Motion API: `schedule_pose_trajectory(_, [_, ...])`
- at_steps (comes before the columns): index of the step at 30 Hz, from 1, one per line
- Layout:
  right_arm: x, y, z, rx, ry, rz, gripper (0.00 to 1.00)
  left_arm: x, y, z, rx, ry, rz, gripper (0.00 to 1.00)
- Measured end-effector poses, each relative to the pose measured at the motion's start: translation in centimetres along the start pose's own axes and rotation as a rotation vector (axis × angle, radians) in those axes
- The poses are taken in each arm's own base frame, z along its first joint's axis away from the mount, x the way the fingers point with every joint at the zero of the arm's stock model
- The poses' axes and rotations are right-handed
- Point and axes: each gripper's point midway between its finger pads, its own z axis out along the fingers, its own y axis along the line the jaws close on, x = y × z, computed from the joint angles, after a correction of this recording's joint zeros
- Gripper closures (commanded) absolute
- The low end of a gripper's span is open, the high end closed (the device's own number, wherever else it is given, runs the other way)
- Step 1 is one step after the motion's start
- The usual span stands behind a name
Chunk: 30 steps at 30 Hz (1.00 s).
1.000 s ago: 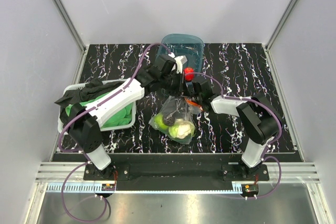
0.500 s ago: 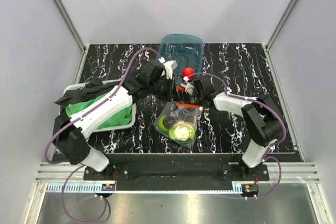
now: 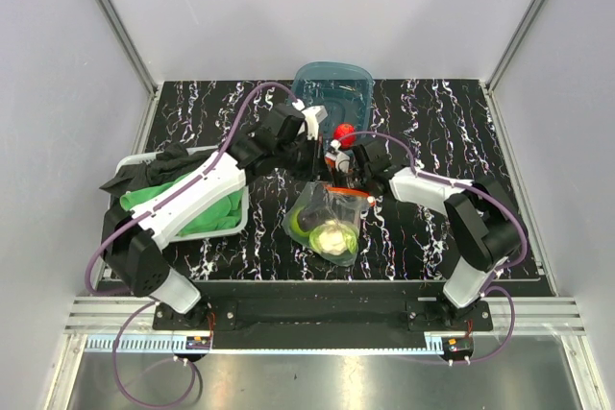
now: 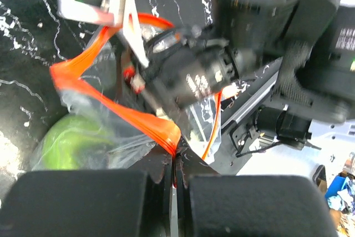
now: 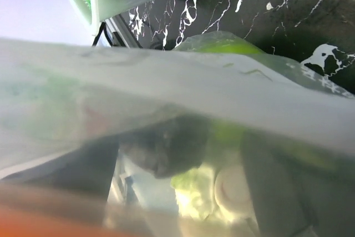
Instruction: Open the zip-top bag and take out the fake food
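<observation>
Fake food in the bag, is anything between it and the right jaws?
Yes. In the right wrist view the clear film of the zip-top bag stretches across in front of the fake food, which shows only through it.

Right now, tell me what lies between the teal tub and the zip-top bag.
Top view: both hands meet there, the left hand shut on the bag's orange strip, the right hand open, plus a red toy piece by the tub.

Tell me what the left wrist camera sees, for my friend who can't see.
The left gripper pinches the orange zip strip of a clear zip-top bag with a green toy fruit inside. The right arm crowds in above, over a black marbled table.
</observation>
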Motion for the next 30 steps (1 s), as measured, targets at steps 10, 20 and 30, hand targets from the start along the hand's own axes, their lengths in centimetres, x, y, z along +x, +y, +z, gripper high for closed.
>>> schedule_pose_trajectory(10, [-0.1, -0.3, 1.5, -0.013, 0.009, 0.042, 0.18, -0.1, 0.6, 2.7, -0.026, 0.052, -0.018, 1.00])
schedule_pose_trajectory(20, [0.0, -0.2, 1.7, 0.003, 0.004, 0.066, 0.57, -0.1, 0.8, 2.8, -0.032, 0.043, -0.014, 1.00])
schedule_pose_trajectory(30, [-2.3, -0.4, -2.3, 0.107, -0.104, 0.074, 0.66, 2.6, 2.0, -0.3, -0.049, -0.006, -0.005, 1.00])
